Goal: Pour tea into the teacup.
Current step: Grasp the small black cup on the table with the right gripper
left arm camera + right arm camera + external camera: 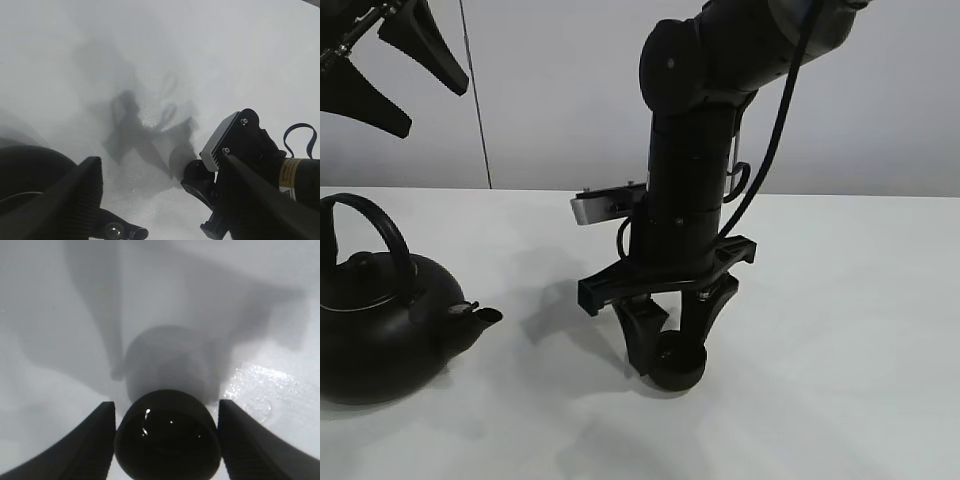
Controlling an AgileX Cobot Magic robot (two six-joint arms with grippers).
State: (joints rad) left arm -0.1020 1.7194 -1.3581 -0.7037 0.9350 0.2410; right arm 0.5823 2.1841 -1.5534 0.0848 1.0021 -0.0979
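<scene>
The teacup (678,366) is a small black bowl-shaped cup low at the table's middle. My right gripper (672,345) reaches straight down and is shut on it, one finger on each side. In the right wrist view the teacup (167,440) sits between the fingers (97,440), with small glints inside it. The large black teapot (380,335) stands at the left, spout (485,316) pointing at the cup, about a hand's width away. No tea stream shows at the spout. My left gripper (435,110) hangs high at the top left, open and empty.
The white table (860,330) spreads to the right and front. In the left wrist view the open gripper (160,160) looks down on the right arm's wrist block (235,145) and the teapot's blurred body (25,170). A wet patch (260,390) glistens beside the cup.
</scene>
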